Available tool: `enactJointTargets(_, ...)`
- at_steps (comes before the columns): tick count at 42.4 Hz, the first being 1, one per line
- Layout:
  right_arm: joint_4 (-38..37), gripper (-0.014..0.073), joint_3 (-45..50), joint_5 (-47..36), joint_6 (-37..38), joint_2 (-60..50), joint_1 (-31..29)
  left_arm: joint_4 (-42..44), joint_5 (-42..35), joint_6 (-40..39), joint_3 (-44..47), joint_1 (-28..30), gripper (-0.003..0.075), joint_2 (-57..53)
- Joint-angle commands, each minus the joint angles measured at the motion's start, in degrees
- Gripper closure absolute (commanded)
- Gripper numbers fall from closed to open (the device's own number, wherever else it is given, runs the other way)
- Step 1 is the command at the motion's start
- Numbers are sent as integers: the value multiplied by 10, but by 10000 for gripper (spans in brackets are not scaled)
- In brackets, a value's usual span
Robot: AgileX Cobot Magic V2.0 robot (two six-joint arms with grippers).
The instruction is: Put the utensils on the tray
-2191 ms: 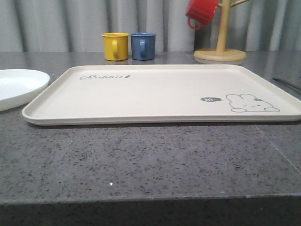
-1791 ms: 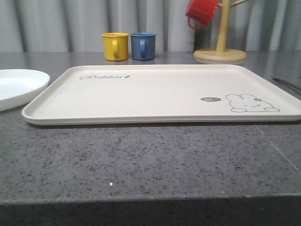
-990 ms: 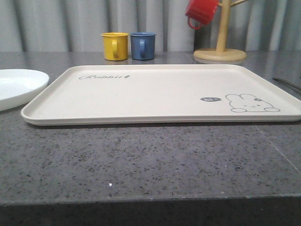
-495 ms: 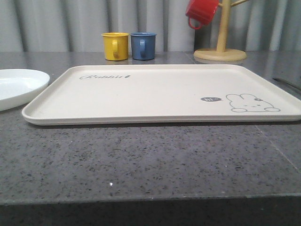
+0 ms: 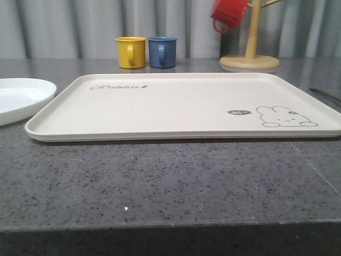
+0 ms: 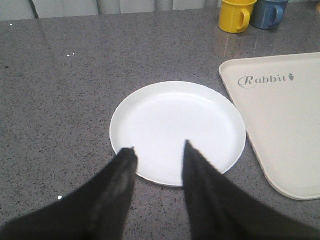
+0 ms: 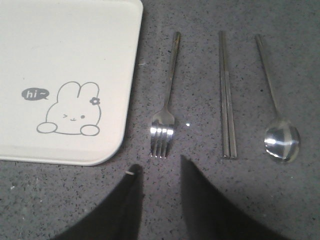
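We see a grey speckled table (image 5: 170, 181) with a large cream tray (image 5: 160, 106) lying flat at its centre, nothing on it; it bears a rabbit drawing (image 7: 72, 110) and "Rabbit" script. A round white plate (image 6: 177, 132) sits just beside the tray's left end. Behind the tray stand a yellow mug (image 5: 130, 52) and a blue mug (image 5: 162, 52); a red mug (image 5: 229, 14) hangs on a wooden stand (image 5: 250, 53). Right of the tray, on the table, lie the fork (image 7: 166, 107), nearest the tray, then the pair of metal chopsticks (image 7: 226, 95), then the spoon (image 7: 277, 122), side by side and apart. Our left claw (image 6: 157, 157) hovers released over the plate. Our right claw (image 7: 160, 172) hovers released, holding nothing, near the fork's tines.
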Motion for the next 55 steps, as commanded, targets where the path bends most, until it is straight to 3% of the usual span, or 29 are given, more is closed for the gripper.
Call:
enactJointTargets(1, -8, 134, -19, -31, -7, 5, -2, -3, -42, -1, -17, -1, 233, 21)
enactJointTargets(5, -12, 67, -19, -29, -3, 5, -2, 10, -24, -1, -22, -1, 177, 40)
enactJointTargets(12, -12, 67, -19, -28, -3, 5, -2, 41, 66, -4, -67, 10, 178, 116)
enactJointTargets(19, -12, 67, -19, -28, -3, 5, -2, 40, 95, -5, -119, 27, 178, 217)
enactJointTargets(29, -12, 67, -19, -28, -3, 5, -2, 25, 91, -5, -167, 94, 178, 353)
enactJointTargets(41, -12, 67, -19, -28, -3, 5, -2, -98, 56, 85, -215, 132, 183, 479)
enactJointTargets(55, -12, 67, -19, -28, -3, 5, -2, -125, -1, 92, -226, 131, 314, 568)
